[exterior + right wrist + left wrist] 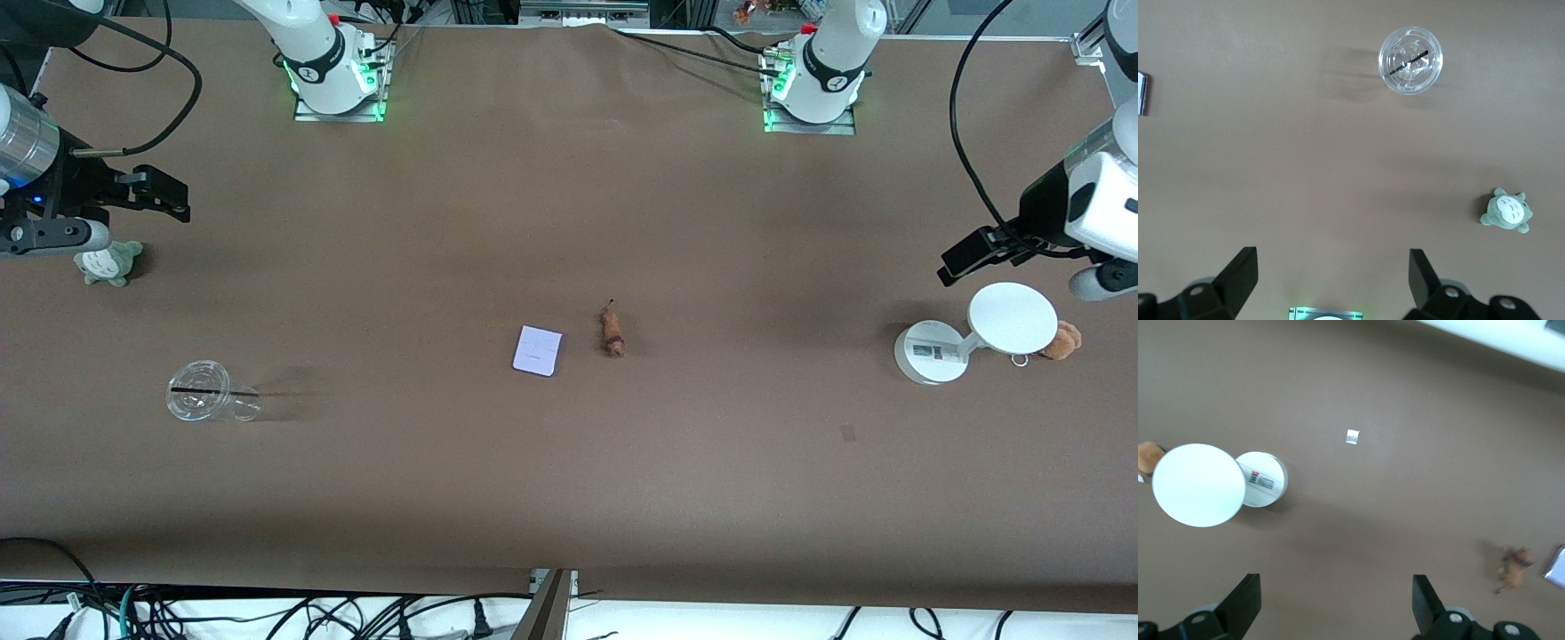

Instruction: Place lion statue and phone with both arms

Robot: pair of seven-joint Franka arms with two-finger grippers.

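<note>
The phone (538,350), a flat pale lavender-white slab, lies in the middle of the brown table. The lion statue (612,332), a tiny orange-brown figurine with a thin dark tail tip, lies right beside it toward the left arm's end. My left gripper (967,256) hangs open and empty over the table by the white stand. Its wrist view shows the gripper (1336,587), the lion statue (1515,565) and a corner of the phone (1557,567). My right gripper (164,191) hangs open and empty above the grey-green plush. The right wrist view has that gripper (1333,263) and the phone's edge (1142,93).
A white round-based stand (932,353) with a disc top and an orange-brown plush (1062,340) with a keyring sit at the left arm's end. A grey-green plush (108,263) and a clear plastic cup (203,391) lie at the right arm's end.
</note>
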